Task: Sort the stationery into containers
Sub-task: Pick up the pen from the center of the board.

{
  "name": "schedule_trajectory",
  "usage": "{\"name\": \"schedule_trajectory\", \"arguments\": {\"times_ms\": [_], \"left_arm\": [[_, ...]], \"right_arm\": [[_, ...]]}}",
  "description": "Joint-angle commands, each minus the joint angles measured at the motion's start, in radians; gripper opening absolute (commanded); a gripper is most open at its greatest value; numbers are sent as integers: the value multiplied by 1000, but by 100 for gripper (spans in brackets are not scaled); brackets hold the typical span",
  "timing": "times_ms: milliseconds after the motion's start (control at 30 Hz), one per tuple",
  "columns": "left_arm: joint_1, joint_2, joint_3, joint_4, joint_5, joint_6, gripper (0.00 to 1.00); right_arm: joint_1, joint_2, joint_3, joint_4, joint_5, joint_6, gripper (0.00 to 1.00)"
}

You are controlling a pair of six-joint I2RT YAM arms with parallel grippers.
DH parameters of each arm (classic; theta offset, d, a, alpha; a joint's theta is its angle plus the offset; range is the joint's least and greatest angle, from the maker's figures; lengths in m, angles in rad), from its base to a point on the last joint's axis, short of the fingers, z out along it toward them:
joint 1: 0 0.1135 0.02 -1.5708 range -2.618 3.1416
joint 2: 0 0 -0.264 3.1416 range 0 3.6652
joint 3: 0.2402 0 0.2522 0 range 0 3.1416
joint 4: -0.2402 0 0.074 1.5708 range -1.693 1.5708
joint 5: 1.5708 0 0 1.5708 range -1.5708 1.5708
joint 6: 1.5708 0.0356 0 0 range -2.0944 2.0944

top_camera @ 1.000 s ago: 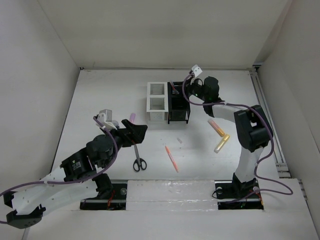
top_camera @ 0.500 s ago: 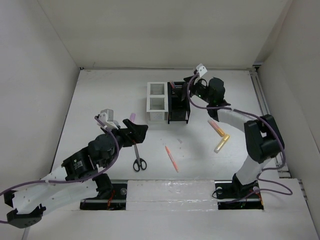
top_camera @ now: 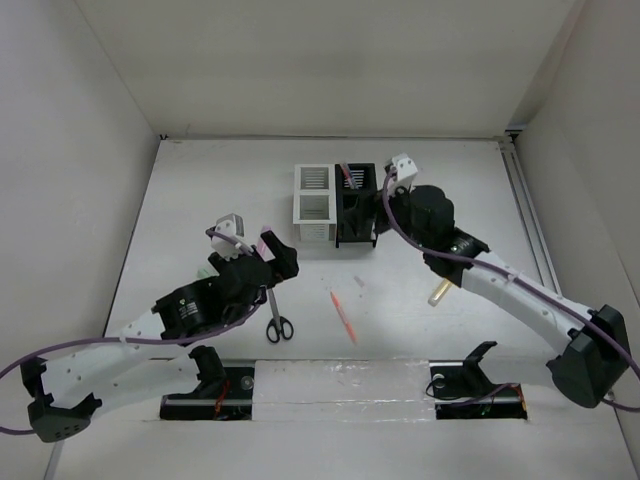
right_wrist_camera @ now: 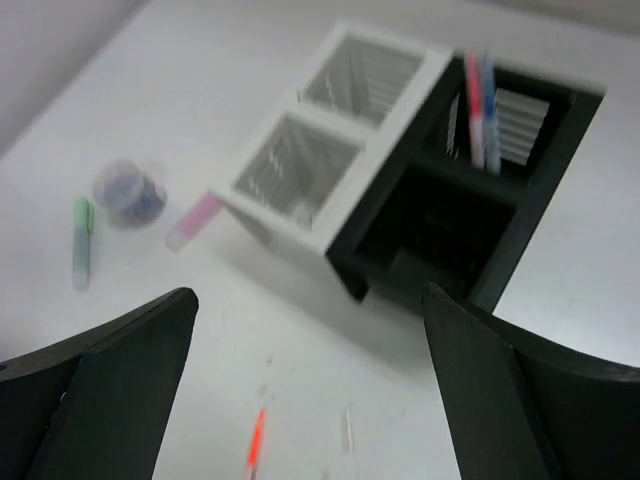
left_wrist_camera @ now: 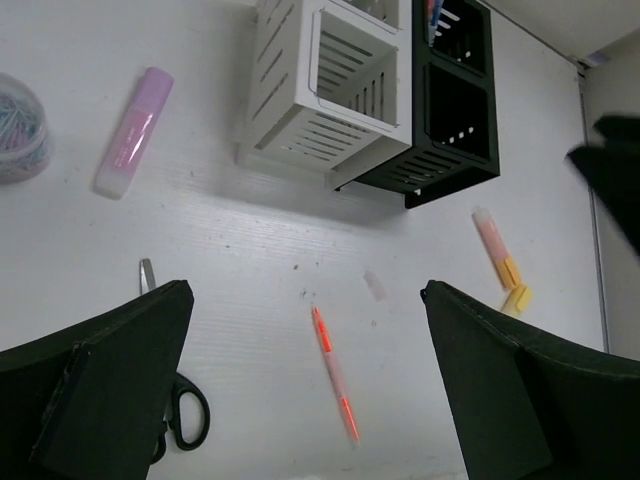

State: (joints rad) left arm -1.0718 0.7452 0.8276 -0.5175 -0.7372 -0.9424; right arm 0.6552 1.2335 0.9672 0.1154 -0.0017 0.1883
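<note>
Reading the top view with 12 o'clock at the far wall: the white organizer [top_camera: 312, 205] and the black organizer [top_camera: 357, 208] sit touching mid-table [top_camera: 200, 180], with the black one at 3 o'clock of the white. 2 pens [right_wrist_camera: 478, 105] stand upright in the black one's far compartment.

The rest of the stationery is loose on the table:
- The pink highlighter [left_wrist_camera: 130, 132] lies at about 8 o'clock of the boxes.
- The bluish round piece [left_wrist_camera: 20, 140] and a green pen [right_wrist_camera: 82, 240] are further out the same way.
- The scissors [top_camera: 278, 318] are at 7 o'clock.
- The orange pen [top_camera: 343, 316] is at 6 o'clock, with a tiny eraser [top_camera: 357, 283] just beyond it.
- The yellow highlighter [top_camera: 440, 290] is at 4 o'clock, with a pink-orange highlighter [left_wrist_camera: 492, 243] near its far end. From the top view the right arm covers most of that second one.

The left gripper [left_wrist_camera: 305, 290] has its jaws spread wide with nothing in them, and it hovers over the scissors' blade end, near the pink highlighter. The right gripper [right_wrist_camera: 308, 295] is also spread wide and holds nothing. It sits at 3 o'clock of the black organizer and points at it.
</note>
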Motion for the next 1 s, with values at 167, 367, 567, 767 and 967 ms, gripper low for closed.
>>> {"name": "schedule_trajectory", "arguments": {"times_ms": [167, 367, 567, 767, 967], "left_arm": [[6, 40, 45, 16, -53, -81, 100], [15, 127, 97, -50, -31, -137, 100], [52, 186, 186, -165, -62, -200, 100], [52, 204, 237, -242, -99, -246, 100], [52, 195, 228, -242, -90, -223, 100]], "right_arm": [[113, -167, -111, -339, 131, 122, 95], [263, -187, -150, -401, 181, 189, 87], [426, -85, -203, -382, 252, 306, 78], [514, 102, -225, -318, 305, 365, 76], [514, 286, -173, -309, 332, 366, 71]]}}
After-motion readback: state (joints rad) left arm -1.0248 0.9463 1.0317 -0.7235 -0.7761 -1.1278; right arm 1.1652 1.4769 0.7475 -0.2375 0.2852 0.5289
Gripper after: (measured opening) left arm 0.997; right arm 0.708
